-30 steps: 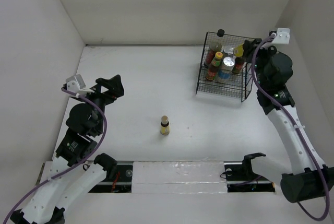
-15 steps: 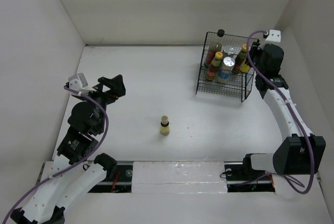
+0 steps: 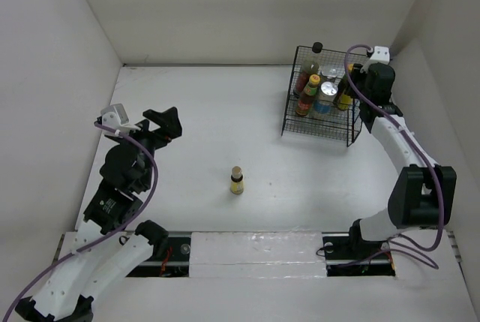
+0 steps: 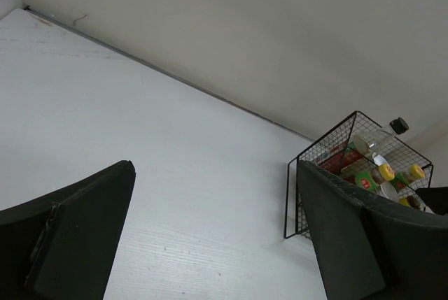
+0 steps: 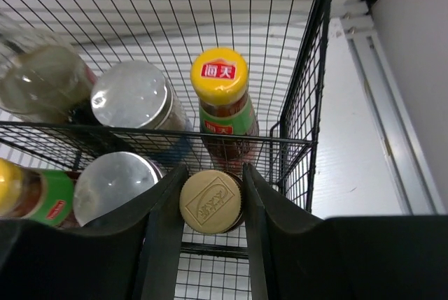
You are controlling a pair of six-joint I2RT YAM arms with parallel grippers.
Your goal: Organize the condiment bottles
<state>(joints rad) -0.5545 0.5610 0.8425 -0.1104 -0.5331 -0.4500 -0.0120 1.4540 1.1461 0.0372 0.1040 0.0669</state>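
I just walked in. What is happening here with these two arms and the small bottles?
The right gripper is shut on a tan-capped bottle and holds it at the right end of the wire basket. Next to it are a yellow-capped red-sauce bottle and silver-lidded jars. Whether the held bottle is already set down cannot be seen. A second tan-capped bottle stands alone in the middle of the table. The left gripper is open and holds nothing.
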